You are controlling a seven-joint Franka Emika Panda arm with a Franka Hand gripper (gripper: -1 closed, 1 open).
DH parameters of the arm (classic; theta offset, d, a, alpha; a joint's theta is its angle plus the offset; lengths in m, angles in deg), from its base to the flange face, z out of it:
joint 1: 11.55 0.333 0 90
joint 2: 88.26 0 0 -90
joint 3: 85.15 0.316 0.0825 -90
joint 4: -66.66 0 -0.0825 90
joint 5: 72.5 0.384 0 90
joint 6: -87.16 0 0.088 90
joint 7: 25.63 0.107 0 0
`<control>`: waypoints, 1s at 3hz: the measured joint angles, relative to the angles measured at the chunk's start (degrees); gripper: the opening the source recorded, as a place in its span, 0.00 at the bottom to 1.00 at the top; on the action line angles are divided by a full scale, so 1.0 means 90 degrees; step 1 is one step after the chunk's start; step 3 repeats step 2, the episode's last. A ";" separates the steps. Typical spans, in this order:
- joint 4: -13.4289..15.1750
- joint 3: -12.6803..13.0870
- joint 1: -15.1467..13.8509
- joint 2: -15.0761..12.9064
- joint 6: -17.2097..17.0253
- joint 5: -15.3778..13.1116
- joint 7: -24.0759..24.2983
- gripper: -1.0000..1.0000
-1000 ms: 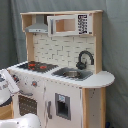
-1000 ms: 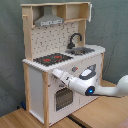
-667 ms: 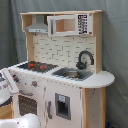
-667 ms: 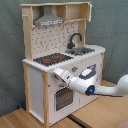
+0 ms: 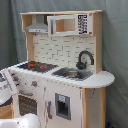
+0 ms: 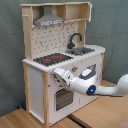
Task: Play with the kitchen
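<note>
The toy kitchen (image 6: 60,65) stood on the wooden tabletop (image 6: 95,112) before a grey curtain (image 6: 112,25). The gripper (image 6: 56,75) hovered at its front face, just below the hob (image 6: 50,59) and above the oven door (image 6: 62,99); whether the jaws were spread, I cannot tell.

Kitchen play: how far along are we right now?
Nothing on the kitchen looks changed: the oven door appears shut and the hob bare. In hand: in the second exterior view the gripper sits at the front panel just above the oven door, near the knobs; contact is unclear. Left: any real interaction, such as turning a knob, opening the oven, or working the faucet.
</note>
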 joint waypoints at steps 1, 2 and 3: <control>-0.0080 0.0035 0.0055 0.0032 0.0005 -0.0015 -0.0634 1.00; -0.0068 0.0052 0.0180 0.0032 -0.0321 -0.0015 -0.1173 1.00; -0.0068 0.0052 0.0180 0.0032 -0.0321 -0.0015 -0.1173 1.00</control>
